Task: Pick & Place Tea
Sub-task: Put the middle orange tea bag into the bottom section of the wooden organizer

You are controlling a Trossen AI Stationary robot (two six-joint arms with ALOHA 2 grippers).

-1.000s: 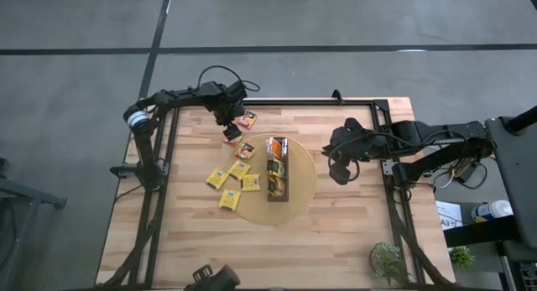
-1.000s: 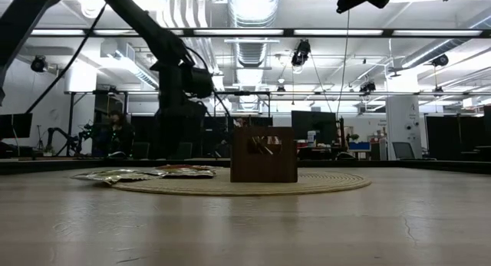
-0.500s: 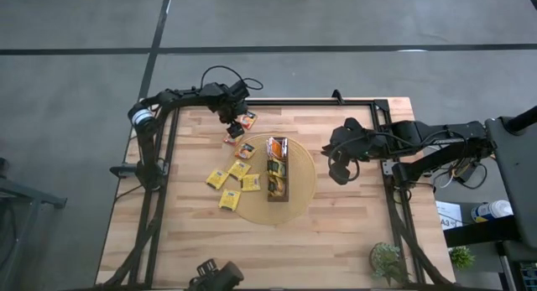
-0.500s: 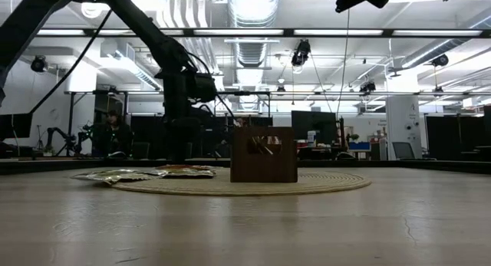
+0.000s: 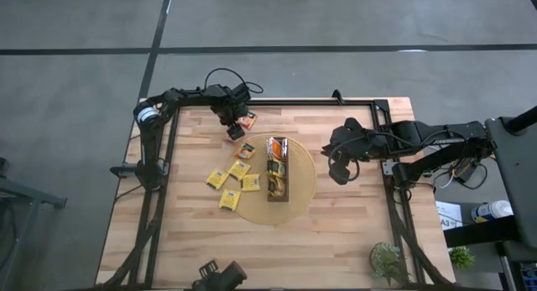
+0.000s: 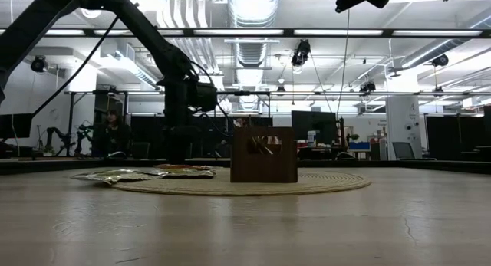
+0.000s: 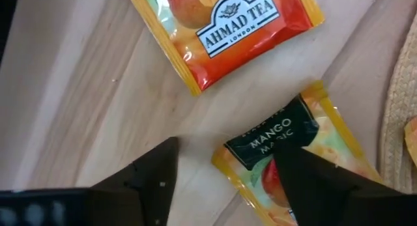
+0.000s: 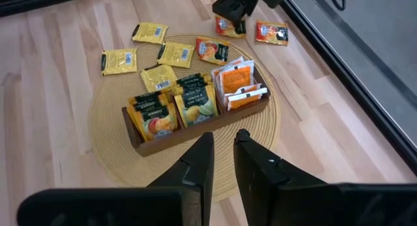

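My left gripper has come down near the far left corner of the light wooden table over the last second and now hangs low over a dark green and yellow mango tea sachet lying flat on the bare wood; my fingers stand apart, one on each side of its near edge, and have just begun to draw in, with nothing between them yet. I judge that a pick of this sachet is starting. Just beside it lies an orange and red paper tea sachet, also flat on the wood, apart from the round woven straw mat. On that mat stands the long dark-brown wooden tray, already holding upright sachets: green and yellow ones toward one end, orange ones toward the other. Four yellow sachets and one orange one lie loose on or near the mat's left edge, not yet filed. My right gripper waits above the table's right side, fingers nearly together and empty.
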